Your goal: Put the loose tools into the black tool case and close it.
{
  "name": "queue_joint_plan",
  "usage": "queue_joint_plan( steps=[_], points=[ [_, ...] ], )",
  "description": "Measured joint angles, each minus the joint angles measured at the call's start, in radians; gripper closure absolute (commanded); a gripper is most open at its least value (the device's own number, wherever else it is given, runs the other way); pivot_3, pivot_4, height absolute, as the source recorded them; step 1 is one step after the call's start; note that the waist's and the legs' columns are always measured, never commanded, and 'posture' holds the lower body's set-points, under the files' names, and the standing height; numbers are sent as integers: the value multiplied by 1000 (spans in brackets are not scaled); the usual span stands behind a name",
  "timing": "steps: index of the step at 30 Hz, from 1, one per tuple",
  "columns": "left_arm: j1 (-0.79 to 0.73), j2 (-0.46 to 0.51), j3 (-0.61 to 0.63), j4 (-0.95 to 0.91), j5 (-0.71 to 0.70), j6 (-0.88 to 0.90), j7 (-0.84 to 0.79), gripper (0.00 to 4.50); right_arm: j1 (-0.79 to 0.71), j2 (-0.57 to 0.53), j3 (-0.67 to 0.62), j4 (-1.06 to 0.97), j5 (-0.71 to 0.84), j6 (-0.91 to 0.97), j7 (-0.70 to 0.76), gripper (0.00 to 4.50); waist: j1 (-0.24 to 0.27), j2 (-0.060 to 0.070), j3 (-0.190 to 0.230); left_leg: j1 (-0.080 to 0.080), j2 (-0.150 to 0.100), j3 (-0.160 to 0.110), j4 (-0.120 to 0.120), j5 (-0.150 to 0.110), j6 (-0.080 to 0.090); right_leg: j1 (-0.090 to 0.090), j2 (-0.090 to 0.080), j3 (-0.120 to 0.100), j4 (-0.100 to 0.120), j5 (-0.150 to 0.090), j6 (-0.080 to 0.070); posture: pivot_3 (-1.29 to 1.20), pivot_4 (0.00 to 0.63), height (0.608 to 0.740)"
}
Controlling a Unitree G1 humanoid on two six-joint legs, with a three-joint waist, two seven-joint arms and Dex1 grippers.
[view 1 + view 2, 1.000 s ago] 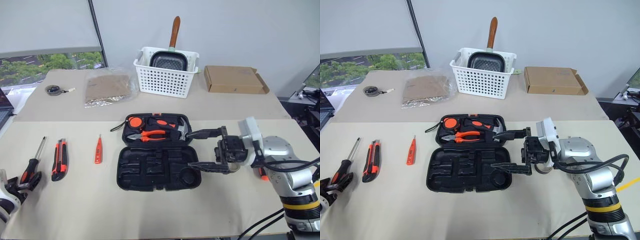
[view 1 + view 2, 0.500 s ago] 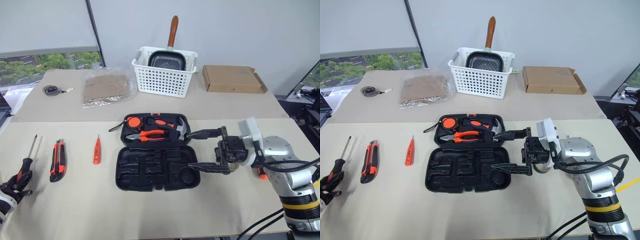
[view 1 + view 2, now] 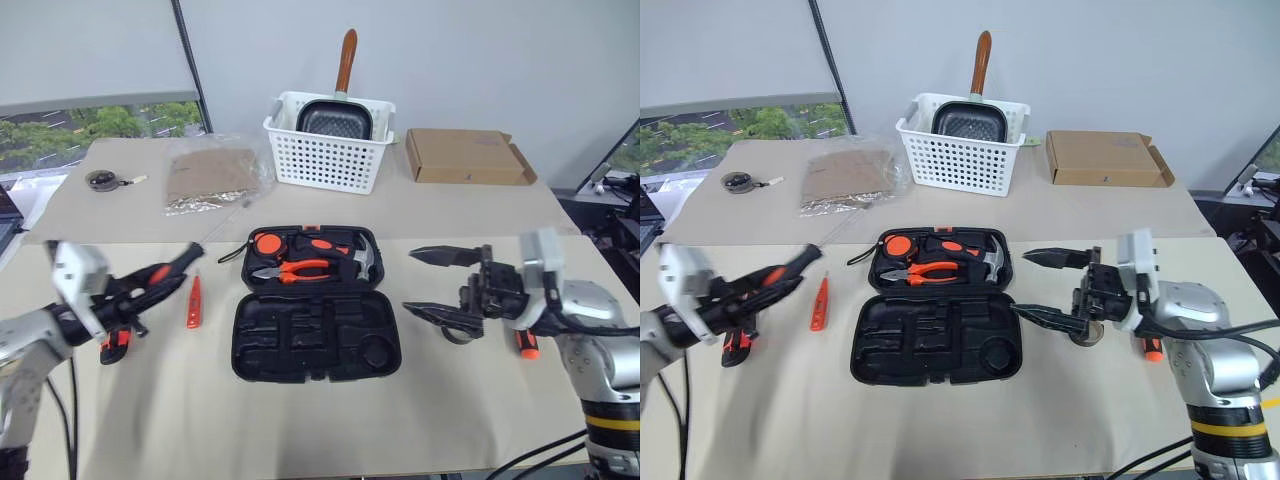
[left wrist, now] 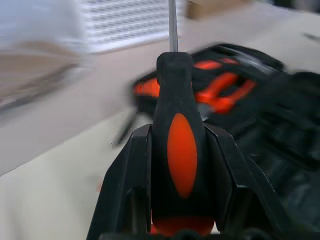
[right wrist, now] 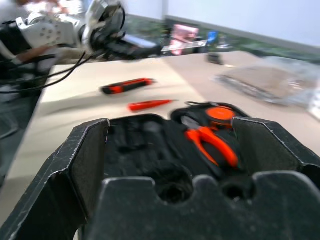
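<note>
Orange-and-black screwdriver [image 4: 180, 150] clamped in left tool [image 4: 181, 165]; right tool [image 3: 1040, 285] wide open.

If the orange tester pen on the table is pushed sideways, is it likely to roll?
The tester pen looks slim and rounded, so it would probably roll a little. It seems small and light, likely sliding easily on the smooth table. It looks stiff, not floppy.

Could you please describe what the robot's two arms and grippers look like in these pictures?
Both arms are silver-grey metal with rounded joint housings and black cables trailing below them. Each wrist bears a white boxy block. The left gripper and right gripper each have two black fingers, long and tapering to points. The right arm's lower segment carries a yellow band between black rings.
</note>
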Motion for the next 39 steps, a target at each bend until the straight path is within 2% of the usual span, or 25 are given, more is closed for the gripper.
queue_joint_plan(
  steps=[7,10,16,25,33,39],
  points=[
    [-188,1,-229,52,155,-59,-82,3535,133,-9,-93,-32,-15,-12,-40,0,0,1,0,1,2,0,-1,3,4,0,3,2,0,0,0,0,150,700],
    [-236,-16,-286,104,201,-90,-103,3535,175,-9,-118,-34,-36,-30,-55,0,1,1,0,1,2,0,0,0,10,1,2,2,0,0,0,0,150,700],
    [-363,-67,-404,264,314,-205,-164,3535,229,-11,-120,-30,-91,-73,-60,0,3,1,1,1,2,0,0,0,12,1,2,2,0,0,0,0,150,700],
    [-422,-91,-458,350,340,-277,-294,3535,267,-1,-135,-22,-100,-127,-58,0,0,1,1,1,2,0,1,1,11,1,3,2,0,0,0,0,150,700],
    [-481,-117,-530,463,442,-396,-336,3535,266,6,-123,-4,-107,-153,-53,0,5,1,1,1,2,-1,3,0,14,2,3,2,1,0,0,0,150,700],
    [-490,-148,-539,496,466,-436,-346,3535,264,2,-118,10,-110,-155,-47,0,3,1,0,2,2,-1,3,0,15,2,2,2,2,0,0,0,150,700]
  ],
)
